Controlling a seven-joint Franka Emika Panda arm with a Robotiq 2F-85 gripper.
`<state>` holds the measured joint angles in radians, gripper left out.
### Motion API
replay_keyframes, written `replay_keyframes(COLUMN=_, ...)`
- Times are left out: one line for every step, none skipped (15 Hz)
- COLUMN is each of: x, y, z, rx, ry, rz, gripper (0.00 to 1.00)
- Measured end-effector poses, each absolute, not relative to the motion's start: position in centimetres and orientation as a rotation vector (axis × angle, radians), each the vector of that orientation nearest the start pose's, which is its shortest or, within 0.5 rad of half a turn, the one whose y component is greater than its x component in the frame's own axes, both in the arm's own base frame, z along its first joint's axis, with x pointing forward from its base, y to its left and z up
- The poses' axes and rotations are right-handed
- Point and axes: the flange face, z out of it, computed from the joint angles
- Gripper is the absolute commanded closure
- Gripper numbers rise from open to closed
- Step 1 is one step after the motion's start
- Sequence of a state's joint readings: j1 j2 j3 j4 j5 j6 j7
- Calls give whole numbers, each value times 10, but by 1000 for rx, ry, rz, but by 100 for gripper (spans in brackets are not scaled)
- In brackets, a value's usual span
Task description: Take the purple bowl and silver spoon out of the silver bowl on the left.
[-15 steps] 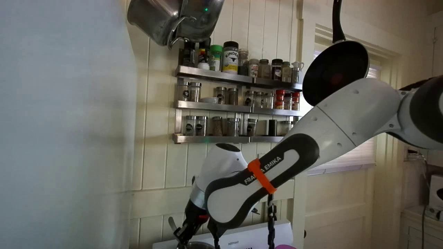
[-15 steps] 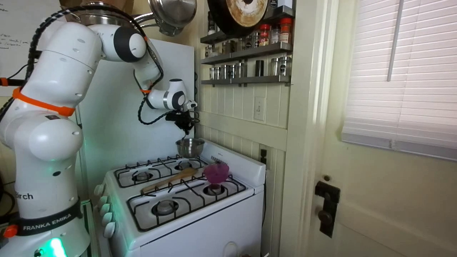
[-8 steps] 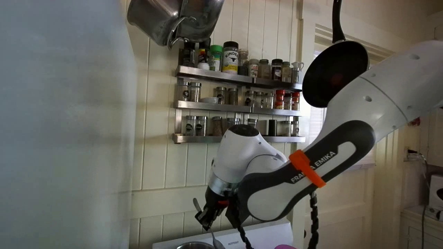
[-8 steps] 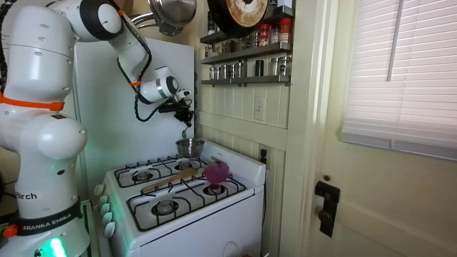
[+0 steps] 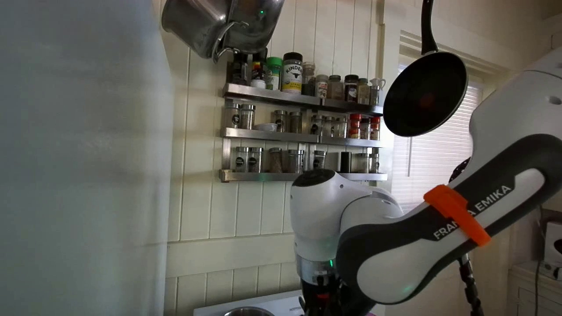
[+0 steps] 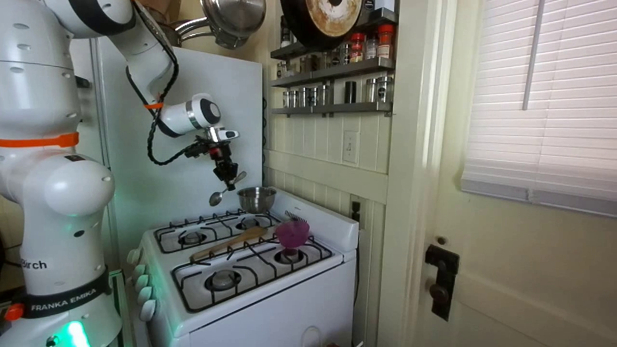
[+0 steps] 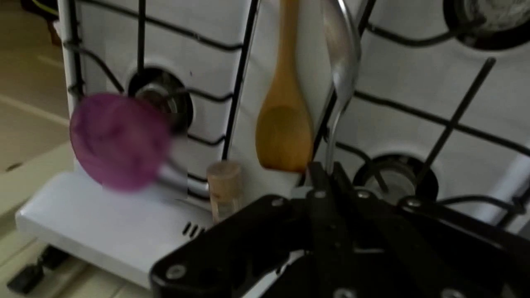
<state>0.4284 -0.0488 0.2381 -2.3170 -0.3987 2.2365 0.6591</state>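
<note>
My gripper (image 6: 231, 187) is shut on the silver spoon (image 6: 216, 198), around its thin handle. The spoon hangs tilted above the stove, beside the silver bowl (image 6: 257, 200) and apart from it. In the wrist view the fingertips (image 7: 318, 174) of the gripper (image 7: 330, 167) close on the handle, and the spoon's head (image 7: 343, 58) points up the picture. The silver bowl stands at the stove's back; its rim also shows in an exterior view (image 5: 248, 311). The purple bowl (image 6: 292, 234) sits on the back burner nearer the door and shows in the wrist view (image 7: 120, 142).
A wooden spoon (image 6: 241, 241) lies across the middle of the white stove (image 6: 270, 299). A cork-topped vial (image 7: 225, 186) stands near the stove's back panel (image 6: 313, 212). Spice shelves (image 6: 332, 107) and a hanging pan (image 5: 425, 94) are above. A fridge (image 6: 183, 193) stands beside the stove.
My gripper has lifted the silver spoon out of the silver bowl and carried it away from the bowl, toward the robot base. Both bowls stay where they were.
</note>
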Motion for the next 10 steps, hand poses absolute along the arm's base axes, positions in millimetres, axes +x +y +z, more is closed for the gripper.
replay_keyframes(x=392, y=294, z=352, rx=-3381, ry=-365, rz=-234, gripper=99)
replay_keyframes(x=384, y=286, z=341, rx=-3385, ry=-279, rz=-184, gripper=99)
replay_keyframes(x=377, y=274, z=331, rx=-3384, ry=-189, rz=-151, gripper=99)
replay_keyframes(x=373, y=261, z=320, rx=-3378, ry=-100, rz=-139, gripper=99)
replay_keyframes(x=371, y=247, z=310, rx=-3365, ry=-34, rz=-146, gripper=99)
replay_keyframes(x=371, y=233, z=302, rx=-3343, ry=13, rz=-164, gripper=99)
replay_keyframes(x=375, y=220, z=295, rx=-3315, ry=53, rz=-188, gripper=99)
replay_keyframes(x=381, y=207, z=290, rx=-3288, ry=84, rz=-210, gripper=99)
replay_keyframes(x=388, y=197, z=286, rx=-3264, ry=100, rz=-227, gripper=99)
replay_keyframes(x=396, y=189, z=281, rx=-3240, ry=105, rz=-245, gripper=99)
